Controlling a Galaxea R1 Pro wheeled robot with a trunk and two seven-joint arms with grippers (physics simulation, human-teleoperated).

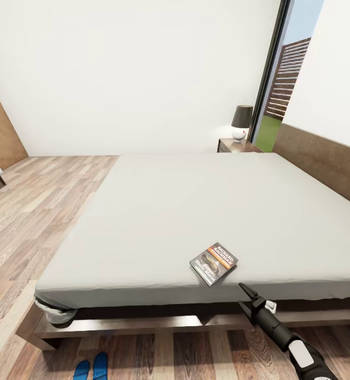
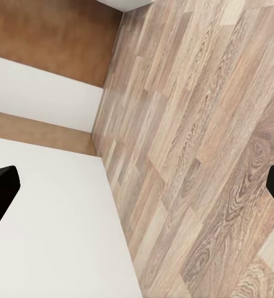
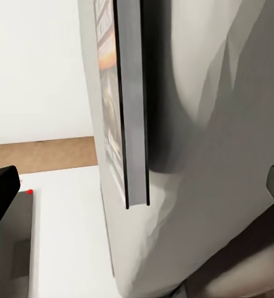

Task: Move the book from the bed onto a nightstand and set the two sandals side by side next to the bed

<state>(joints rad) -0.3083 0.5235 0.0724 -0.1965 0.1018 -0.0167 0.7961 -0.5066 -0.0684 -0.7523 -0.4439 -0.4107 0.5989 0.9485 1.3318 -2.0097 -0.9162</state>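
Book (image 1: 214,263) flat on bed (image 1: 159,211) near its foot edge, right pincer (image 1: 247,292) open just short of it, lined up to grasp; left pincer (image 2: 137,180) open over floor; sandals (image 1: 92,367) paired beside bed

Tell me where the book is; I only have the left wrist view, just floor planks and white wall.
Observer: The book lies flat on the bed, near the edge closest to the robot.
Operator: And the right gripper?
Observer: The right gripper is open, just short of the mattress edge, pointing toward the book without touching it.
Operator: Sandals?
Observer: Both sandals lie side by side on the floor beside the bed, toward the robot's left.
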